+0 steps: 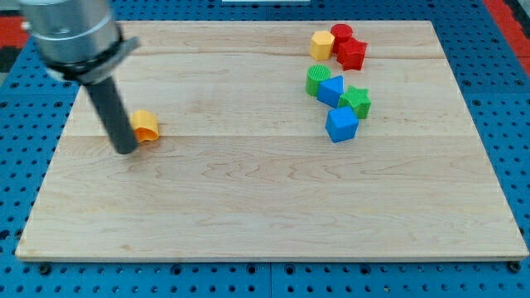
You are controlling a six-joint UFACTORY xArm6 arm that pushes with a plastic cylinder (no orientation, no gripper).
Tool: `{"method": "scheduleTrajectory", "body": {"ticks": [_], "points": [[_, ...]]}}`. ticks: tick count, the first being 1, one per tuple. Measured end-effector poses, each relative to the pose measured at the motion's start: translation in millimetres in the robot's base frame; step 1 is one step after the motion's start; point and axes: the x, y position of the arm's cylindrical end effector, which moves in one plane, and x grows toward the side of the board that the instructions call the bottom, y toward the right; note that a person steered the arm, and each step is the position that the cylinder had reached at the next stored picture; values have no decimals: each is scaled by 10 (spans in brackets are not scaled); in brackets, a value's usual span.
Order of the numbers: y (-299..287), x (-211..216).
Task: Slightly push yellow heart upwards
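The yellow heart (146, 125) lies at the left of the wooden board (265, 190). My tip (125, 150) stands just to the heart's lower left, touching or almost touching it. The rod rises from there toward the view's top left and hides part of the heart's left edge.
A cluster at the upper right holds a yellow hexagon (322, 45), a red cylinder (341, 35) and a red star (352, 54). Below it lie a green block (317, 79), a blue block (331, 90), a green star (357, 101) and a blue cube (341, 124).
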Motion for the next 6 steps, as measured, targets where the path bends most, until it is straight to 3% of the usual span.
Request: {"method": "scheduleTrajectory", "body": {"ticks": [1,2,3,5,6], "points": [[-93,-29],[221,244],[326,105],[152,-547],[-257,-853]]}}
